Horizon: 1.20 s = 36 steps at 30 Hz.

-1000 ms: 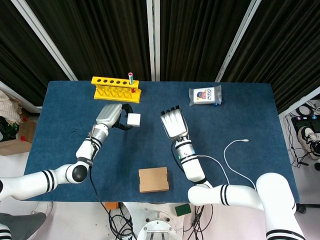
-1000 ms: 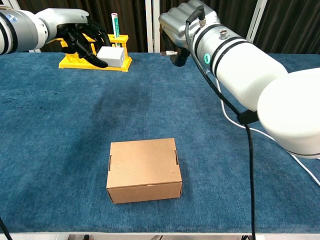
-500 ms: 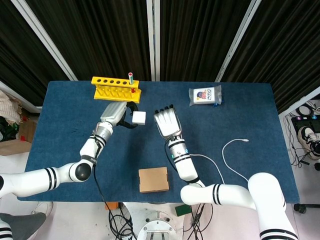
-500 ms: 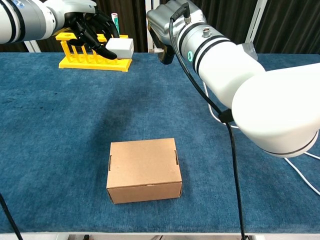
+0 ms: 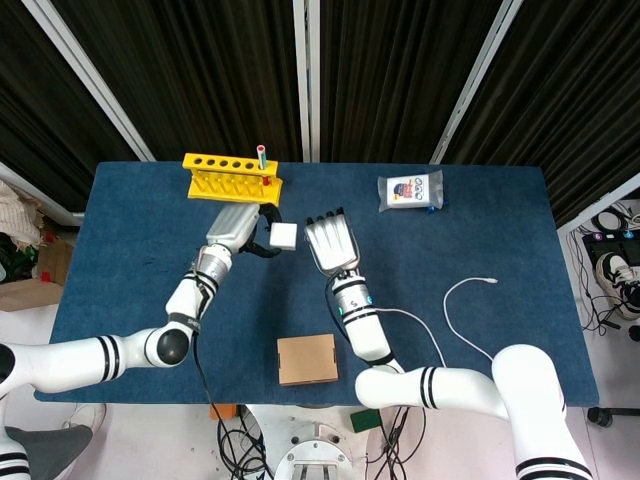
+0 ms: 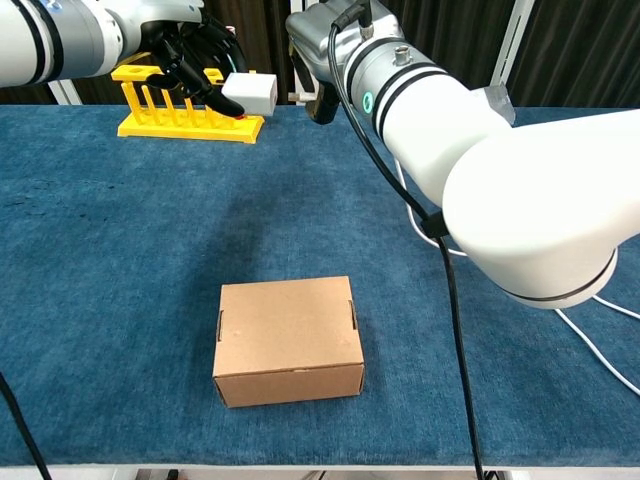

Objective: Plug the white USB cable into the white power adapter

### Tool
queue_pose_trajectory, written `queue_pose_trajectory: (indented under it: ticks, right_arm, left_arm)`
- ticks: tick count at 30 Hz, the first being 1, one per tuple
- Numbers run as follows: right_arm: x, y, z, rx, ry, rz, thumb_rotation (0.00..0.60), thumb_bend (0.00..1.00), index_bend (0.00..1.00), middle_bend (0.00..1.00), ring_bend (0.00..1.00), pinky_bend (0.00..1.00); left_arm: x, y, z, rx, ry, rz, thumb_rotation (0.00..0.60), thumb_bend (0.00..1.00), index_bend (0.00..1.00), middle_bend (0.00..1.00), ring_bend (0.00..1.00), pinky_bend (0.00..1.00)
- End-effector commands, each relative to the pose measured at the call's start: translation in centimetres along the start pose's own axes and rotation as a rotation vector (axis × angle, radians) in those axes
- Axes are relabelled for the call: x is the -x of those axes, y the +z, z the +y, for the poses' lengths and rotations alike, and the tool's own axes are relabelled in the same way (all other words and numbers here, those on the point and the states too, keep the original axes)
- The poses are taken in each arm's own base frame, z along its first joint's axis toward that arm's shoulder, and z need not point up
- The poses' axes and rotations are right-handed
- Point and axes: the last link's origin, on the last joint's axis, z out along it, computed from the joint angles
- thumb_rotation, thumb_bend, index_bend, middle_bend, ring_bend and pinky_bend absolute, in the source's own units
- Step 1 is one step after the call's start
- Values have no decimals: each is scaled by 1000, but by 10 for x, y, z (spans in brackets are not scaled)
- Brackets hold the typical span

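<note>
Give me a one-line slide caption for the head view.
Left hand holds the white power adapter beside the right hand, which holds the white USB cable's plug.

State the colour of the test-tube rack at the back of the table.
The rack is yellow, clearest in the head view.

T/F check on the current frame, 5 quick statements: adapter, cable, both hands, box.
1. The left hand holds the white cube-shaped power adapter. True.
2. The right hand grips the white USB cable. True.
3. The small brown cardboard box sits near the table's front edge. True.
4. The adapter rests on the table. False: it is held in the air, above the table.
5. The yellow test-tube rack holds one tube. True.
</note>
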Motion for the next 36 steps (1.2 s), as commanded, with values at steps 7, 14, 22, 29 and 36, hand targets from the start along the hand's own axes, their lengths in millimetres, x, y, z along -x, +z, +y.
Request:
queue_pose_trajectory:
  ticks: [7, 14, 22, 29, 36]
  right_arm:
    - [-1, -1, -2, 0, -11, 5, 600, 831, 625, 623, 520, 484]
    - [-1, -1, -4, 1, -19, 6, 600, 830, 625, 623, 521, 484]
    - [0, -1, -8, -6, -20, 0, 600, 831, 625, 623, 522, 484]
    - [-1, 0, -9, -5, -11, -1, 600, 831, 626, 623, 528, 486]
    - [0, 1, -11, -5, -9, -9, 600, 831, 627, 624, 531, 494]
  left_arm:
    - [3, 0, 5, 6, 6, 2, 600, 335, 680, 572, 713, 913]
    - [5, 1, 8, 10, 12, -1, 600, 335, 680, 571, 713, 912]
    - [6, 1, 9, 11, 19, -4, 600, 335, 680, 570, 713, 912]
    - [5, 2, 10, 11, 19, -4, 600, 335, 679, 568, 713, 912]
    - [5, 2, 12, 14, 38, -2, 600, 334, 680, 568, 713, 913]
